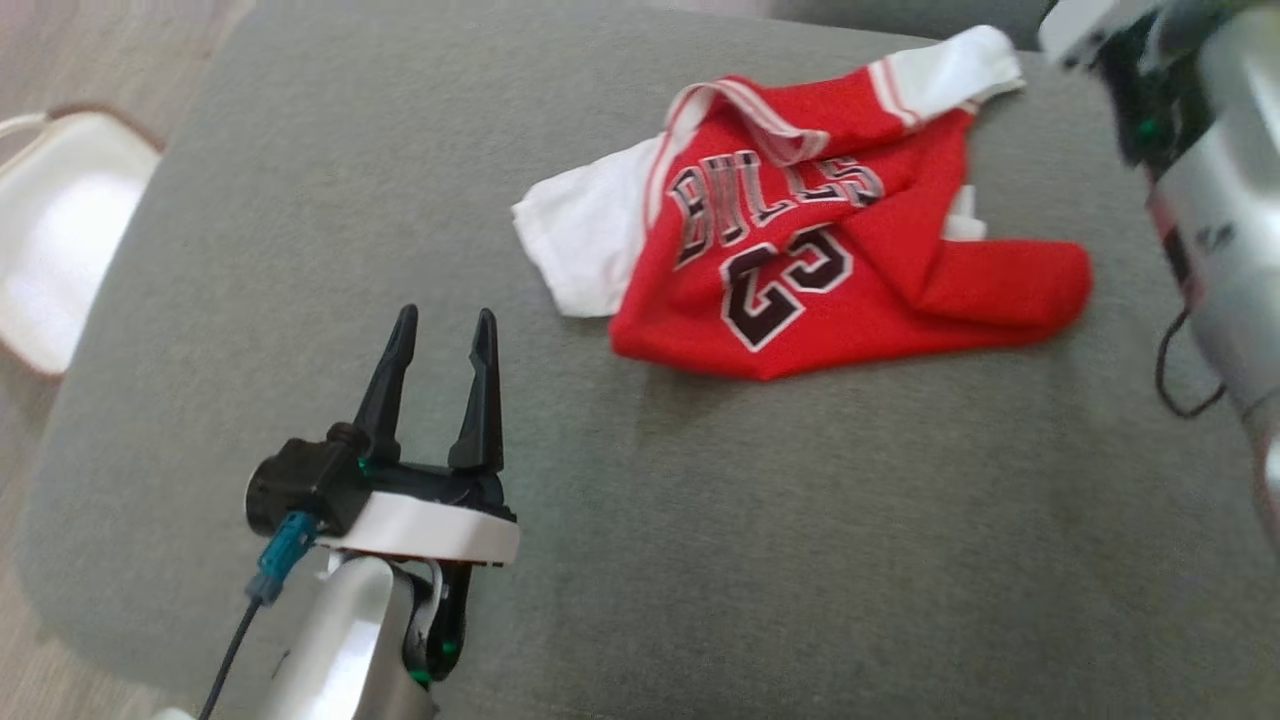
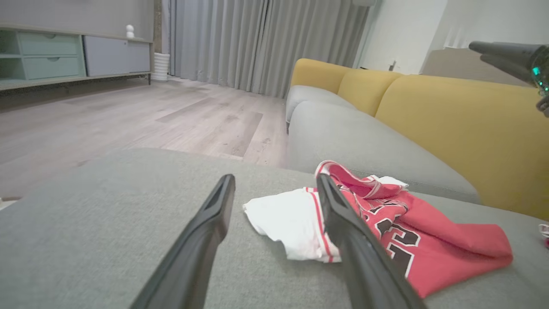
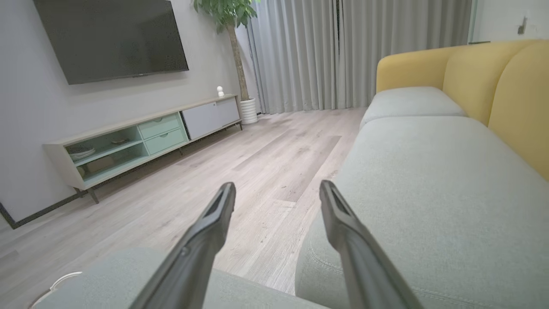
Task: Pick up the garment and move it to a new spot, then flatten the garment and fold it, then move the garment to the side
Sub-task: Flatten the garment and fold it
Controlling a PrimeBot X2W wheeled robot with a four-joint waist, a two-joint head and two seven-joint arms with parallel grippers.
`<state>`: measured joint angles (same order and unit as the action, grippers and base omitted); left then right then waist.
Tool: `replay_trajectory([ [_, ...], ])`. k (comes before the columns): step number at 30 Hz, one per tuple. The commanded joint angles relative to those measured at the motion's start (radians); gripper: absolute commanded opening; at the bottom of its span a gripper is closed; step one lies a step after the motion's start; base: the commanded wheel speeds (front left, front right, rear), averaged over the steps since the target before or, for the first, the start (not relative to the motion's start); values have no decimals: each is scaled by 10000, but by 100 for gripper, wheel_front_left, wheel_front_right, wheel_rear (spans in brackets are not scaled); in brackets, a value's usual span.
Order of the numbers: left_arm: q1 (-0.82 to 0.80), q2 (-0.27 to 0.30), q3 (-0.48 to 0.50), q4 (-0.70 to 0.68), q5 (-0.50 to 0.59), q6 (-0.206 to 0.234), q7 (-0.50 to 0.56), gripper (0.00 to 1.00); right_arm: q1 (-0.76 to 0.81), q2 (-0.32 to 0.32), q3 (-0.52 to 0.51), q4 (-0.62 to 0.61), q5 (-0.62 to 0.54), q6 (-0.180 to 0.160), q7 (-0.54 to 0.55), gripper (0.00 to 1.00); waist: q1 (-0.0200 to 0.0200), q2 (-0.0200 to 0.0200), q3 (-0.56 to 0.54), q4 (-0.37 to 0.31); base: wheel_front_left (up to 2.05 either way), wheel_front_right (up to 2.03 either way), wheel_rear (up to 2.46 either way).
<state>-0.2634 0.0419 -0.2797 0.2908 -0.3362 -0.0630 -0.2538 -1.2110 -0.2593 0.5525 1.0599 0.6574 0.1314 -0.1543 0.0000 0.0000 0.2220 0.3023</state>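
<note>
The garment [image 1: 800, 250] is a red jersey with white sleeves and black lettering, lying crumpled and partly folded over itself at the far right of a grey cushion [image 1: 300, 200]. My left gripper [image 1: 445, 315] hovers open and empty over the cushion's near left, well short of the jersey. In the left wrist view the garment [image 2: 450, 244] lies just beyond and right of the left gripper [image 2: 276, 180]. My right gripper [image 3: 278, 189] is open and empty, raised above the cushion's far right and facing the floor. The right gripper [image 2: 476, 51] also appears high above the jersey in the left wrist view.
My silver right forearm [image 1: 1220, 200] stands along the cushion's right edge. A white chair [image 1: 60, 230] sits off the left edge. Beyond lie a grey and yellow sofa [image 2: 450, 124], wooden floor [image 3: 266, 154] and a TV cabinet [image 3: 141, 137].
</note>
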Motion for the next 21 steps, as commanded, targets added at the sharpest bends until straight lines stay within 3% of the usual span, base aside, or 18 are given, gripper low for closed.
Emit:
replay_trajectory([
  [1, -405, 83, 430, -363, 135, -46, -80, 100, 256, -11, 160, -618, 129, -7, -253, 100, 0, 0, -271, -481, 0, 0, 0],
  [8, -194, 83, 703, -401, 413, -87, -80, 100, 1877, -343, 100, -2035, 162, -7, -843, 100, 0, 0, -771, -1222, 0, 0, 0],
  [12, -13, 83, 838, -441, 511, -93, -80, 100, 3268, -360, -477, -2851, -342, -7, -1005, 100, 0, 0, -1059, -1583, 0, 0, 0],
  [21, 372, 83, 1017, -458, 691, -112, -80, 100, 7001, 751, -2533, -4972, -2505, -7, -1064, 100, 0, 0, -1403, -2096, 0, 0, 0],
])
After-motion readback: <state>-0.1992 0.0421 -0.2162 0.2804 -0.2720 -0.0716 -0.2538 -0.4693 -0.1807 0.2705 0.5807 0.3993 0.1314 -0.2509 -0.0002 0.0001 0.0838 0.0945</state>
